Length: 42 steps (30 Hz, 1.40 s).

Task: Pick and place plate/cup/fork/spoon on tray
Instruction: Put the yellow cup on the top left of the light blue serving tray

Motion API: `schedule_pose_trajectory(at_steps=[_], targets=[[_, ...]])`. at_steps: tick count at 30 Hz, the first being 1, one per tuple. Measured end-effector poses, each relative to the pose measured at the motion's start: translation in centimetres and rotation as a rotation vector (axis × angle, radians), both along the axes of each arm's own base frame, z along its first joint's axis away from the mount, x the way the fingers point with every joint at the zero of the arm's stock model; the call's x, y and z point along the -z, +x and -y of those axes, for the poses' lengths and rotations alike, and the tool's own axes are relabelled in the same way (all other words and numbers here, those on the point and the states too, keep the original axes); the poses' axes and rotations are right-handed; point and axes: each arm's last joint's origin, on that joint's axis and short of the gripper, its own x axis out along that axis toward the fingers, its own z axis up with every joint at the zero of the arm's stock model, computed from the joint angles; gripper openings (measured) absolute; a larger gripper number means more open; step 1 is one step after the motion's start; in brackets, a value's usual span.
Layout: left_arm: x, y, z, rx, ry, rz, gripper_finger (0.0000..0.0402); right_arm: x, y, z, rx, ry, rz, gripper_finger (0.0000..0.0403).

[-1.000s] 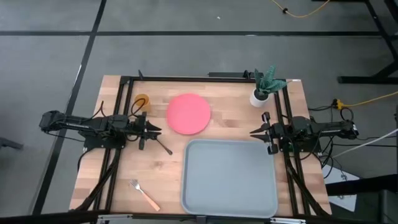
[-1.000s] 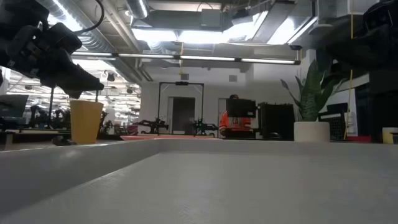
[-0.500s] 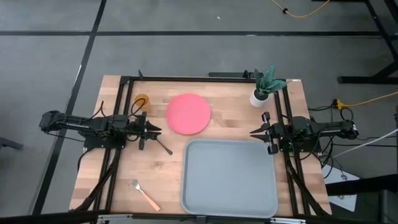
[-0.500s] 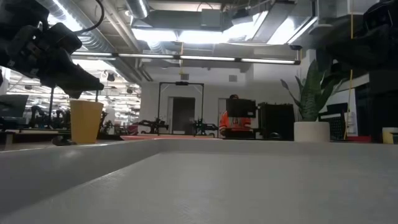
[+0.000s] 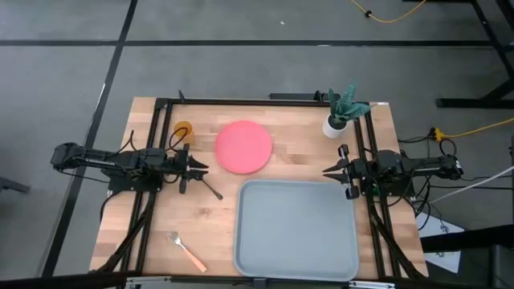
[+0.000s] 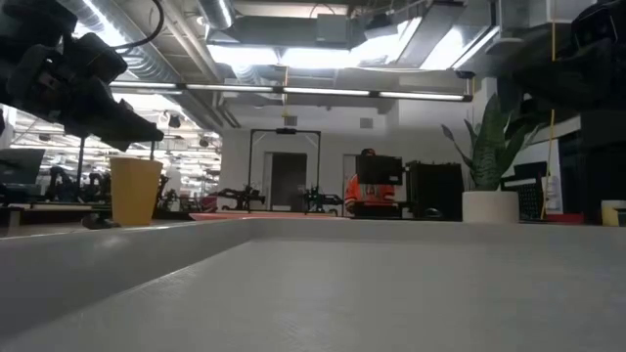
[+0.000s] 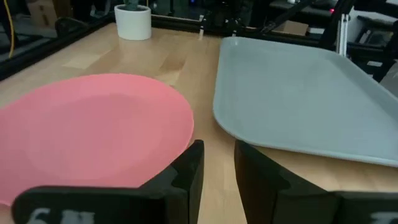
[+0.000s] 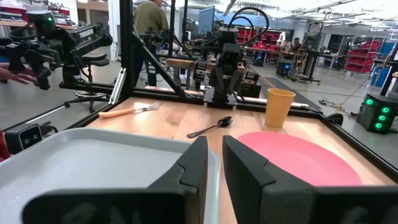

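High view: the left gripper (image 5: 195,169) hangs near the tabletop's left edge, fingers a narrow slit apart and holding nothing. The spoon (image 5: 210,189) lies just beside its tips, long axis slanting toward the tray (image 5: 295,229). The plate (image 5: 243,146) sits ahead of that gripper toward the far edge, the cup (image 5: 183,130) by the far-left corner, the fork (image 5: 186,251) near the front-left corner. The right gripper (image 5: 331,170), barely parted and empty, waits at the right edge.

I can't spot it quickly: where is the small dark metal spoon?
In the high view, the small dark metal spoon lies on the table's left half, just beside the left end effector, between the coral-pink plate and the orange-handled fork.
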Motion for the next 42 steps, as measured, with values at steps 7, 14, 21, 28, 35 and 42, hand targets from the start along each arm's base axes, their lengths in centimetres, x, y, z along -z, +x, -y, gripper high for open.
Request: schedule_pose_trajectory(at_steps=[7, 14, 21, 28, 35, 42], targets=[[0.0, 0.0, 0.0, 0.000, -0.002, 0.000, 0.0082, 0.0, 0.0, 0.0, -0.001, 0.033, -0.004, 0.0056], [-1.0, 0.2, 0.0, -0.017, -0.036, 0.110, 0.0082, -0.4, 0.0, 0.0, -0.006, 0.126, 0.023, 0.0056], [-3.5, 0.1, -0.2, -0.067, -0.067, 0.372, 0.0082, -1.2, -0.1, 0.0, -0.011, 0.140, 0.106, 0.0056], [-4.7, -0.1, -0.3, -0.103, -0.075, 0.502, 0.0082, -1.6, -0.2, 0.0, -0.014, 0.148, 0.146, 0.0056], [-5.6, -0.4, -0.5, -0.173, -0.140, 0.596, 0.0082, -1.6, -0.2, 0.0, -0.014, 0.148, 0.147, 0.0056], [-8.7, 0.0, -0.1, -0.030, -0.136, 0.614, 0.0082, -1.6, -0.2, 0.0, -0.013, 0.147, 0.147, 0.0056]])
